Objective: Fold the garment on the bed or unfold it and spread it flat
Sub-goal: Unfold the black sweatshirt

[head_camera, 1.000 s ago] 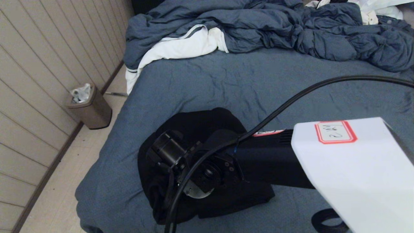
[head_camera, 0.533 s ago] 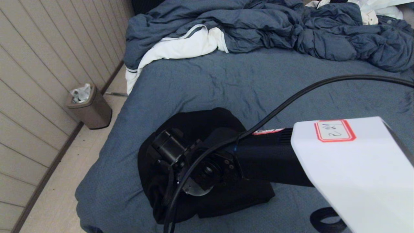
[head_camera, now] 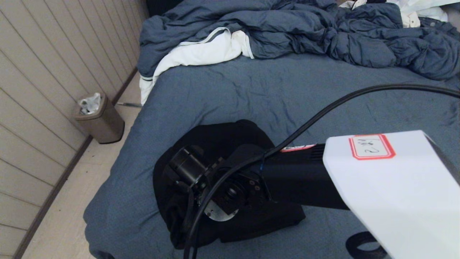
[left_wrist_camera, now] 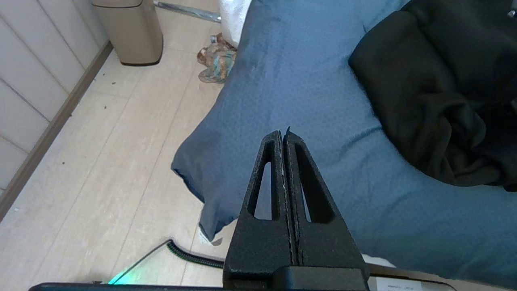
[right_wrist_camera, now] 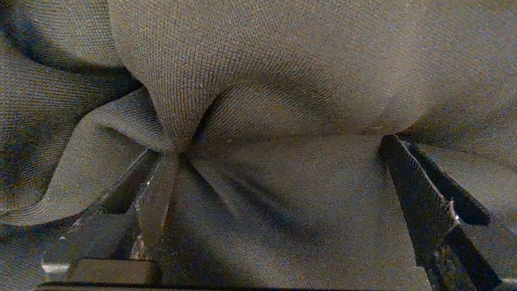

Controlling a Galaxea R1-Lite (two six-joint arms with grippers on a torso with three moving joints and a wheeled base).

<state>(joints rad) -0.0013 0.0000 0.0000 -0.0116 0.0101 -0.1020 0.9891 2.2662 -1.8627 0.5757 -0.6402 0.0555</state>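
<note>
The big wide bed with a slate-blue sheet (head_camera: 273, 93) fills most of the room. A black hooded sweatshirt (head_camera: 222, 140) lies bunched up near its front left corner. The right gripper (right_wrist_camera: 278, 178) presses down into the black cloth, fingers spread wide with folds between them. The left gripper (left_wrist_camera: 284, 135) waits beside the bed corner, fingers pressed together, holding nothing.

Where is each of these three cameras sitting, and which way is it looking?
Head view: high on the robot, looking down at the bed and hoodie; the right arm shows.
Left wrist view: behind the shut left pincer, off the bed's corner, facing floor and bin.
Right wrist view: behind the open right pincer, pressed into the hoodie.
All three share the hoodie.
</note>
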